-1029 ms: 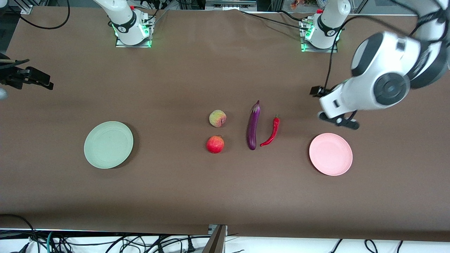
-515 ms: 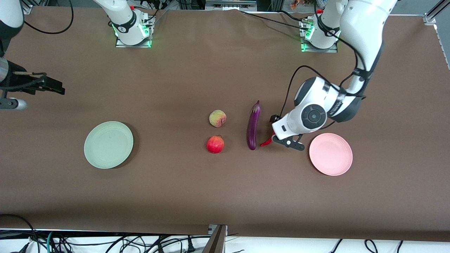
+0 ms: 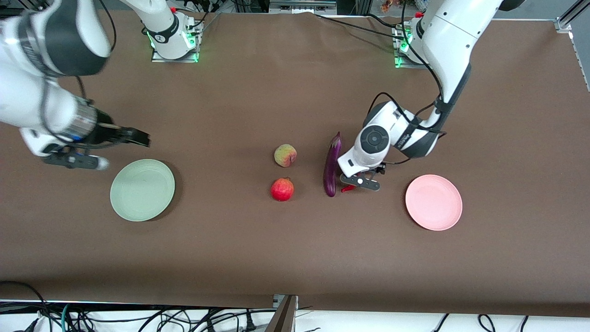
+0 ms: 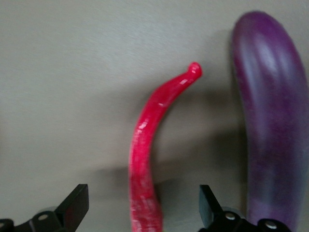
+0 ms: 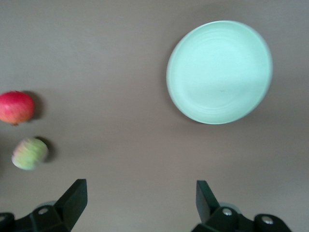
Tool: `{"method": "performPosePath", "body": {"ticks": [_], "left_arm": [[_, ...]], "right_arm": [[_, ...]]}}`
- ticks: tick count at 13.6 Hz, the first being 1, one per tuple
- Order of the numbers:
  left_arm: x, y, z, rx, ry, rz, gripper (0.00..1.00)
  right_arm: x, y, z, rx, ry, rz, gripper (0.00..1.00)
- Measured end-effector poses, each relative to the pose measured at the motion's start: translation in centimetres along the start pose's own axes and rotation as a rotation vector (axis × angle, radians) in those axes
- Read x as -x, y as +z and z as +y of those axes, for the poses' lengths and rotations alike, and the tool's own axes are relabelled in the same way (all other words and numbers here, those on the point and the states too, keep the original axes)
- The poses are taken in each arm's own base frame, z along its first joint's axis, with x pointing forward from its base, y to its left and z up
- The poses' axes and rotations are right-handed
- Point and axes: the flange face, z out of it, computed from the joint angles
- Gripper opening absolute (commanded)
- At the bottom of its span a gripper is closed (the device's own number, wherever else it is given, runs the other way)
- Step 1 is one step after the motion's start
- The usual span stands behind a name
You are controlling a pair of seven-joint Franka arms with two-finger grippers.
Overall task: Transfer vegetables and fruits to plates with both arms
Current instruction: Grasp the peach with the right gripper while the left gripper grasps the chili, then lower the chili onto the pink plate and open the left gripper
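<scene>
My left gripper is open, low over the red chili pepper, its fingers on either side of the pepper and apart from it. Only the pepper's tip shows in the front view. The purple eggplant lies beside it. My right gripper is open and empty over bare table near the mint green plate, which also shows in the right wrist view. The peach and the pomegranate sit mid-table, the pomegranate nearer the camera. The pink plate is empty.
The brown table carries only these things. The arm bases stand at the table's far edge. Cables hang past the table's near edge.
My left gripper has moved from beside the pink plate to low over the chili. My right arm has swung in from the table's end toward the green plate.
</scene>
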Motion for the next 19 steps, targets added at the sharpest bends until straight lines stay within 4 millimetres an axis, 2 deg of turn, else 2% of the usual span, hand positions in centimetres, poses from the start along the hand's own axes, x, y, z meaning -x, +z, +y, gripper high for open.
{"method": "performPosePath", "body": {"ticks": [1, 2, 3, 5, 7, 9, 11, 13, 17, 19], "left_arm": [[0.0, 0.3, 0.2, -0.001, 0.0, 0.004, 0.47], [0.0, 0.5, 0.2, 0.0, 0.0, 0.004, 0.29], [-0.1, 0.7, 0.0, 0.0, -0.003, 0.005, 0.18], [-0.2, 0.7, -0.1, -0.001, -0.004, 0.007, 0.12], [-0.2, 0.7, -0.2, -0.012, 0.006, 0.012, 0.11], [-0.3, 0.7, -0.5, -0.017, 0.006, 0.014, 0.1], [-0.7, 0.2, -1.8, -0.024, 0.01, 0.018, 0.07], [-1.0, -2.1, -4.8, -0.048, -0.004, -0.009, 0.08], [-1.2, -9.2, -13.3, -0.091, -0.046, -0.047, 0.06], [-2.0, -10.8, -17.5, -0.082, -0.01, -0.031, 0.07]], "right_arm": [[0.3, 1.5, -2.7, 0.004, 0.028, 0.008, 1.0], [0.6, 3.0, -5.3, 0.007, 0.049, 0.015, 1.0], [1.0, 4.8, -8.0, 0.008, 0.069, 0.026, 1.0], [1.7, 8.5, -12.9, -0.008, 0.113, 0.052, 1.0], [2.5, 12.7, -17.1, -0.051, 0.134, 0.048, 1.0], [3.7, 16.5, -20.7, -0.08, 0.159, 0.055, 1.0], [5.1, 19.7, -23.5, -0.087, 0.188, 0.071, 1.0], [6.1, 22.4, -25.5, -0.096, 0.193, 0.088, 1.0], [7.5, 26.4, -27.9, -0.124, 0.221, 0.11, 1.0], [8.2, 27.5, -28.6, -0.126, 0.223, 0.101, 1.0]]}}
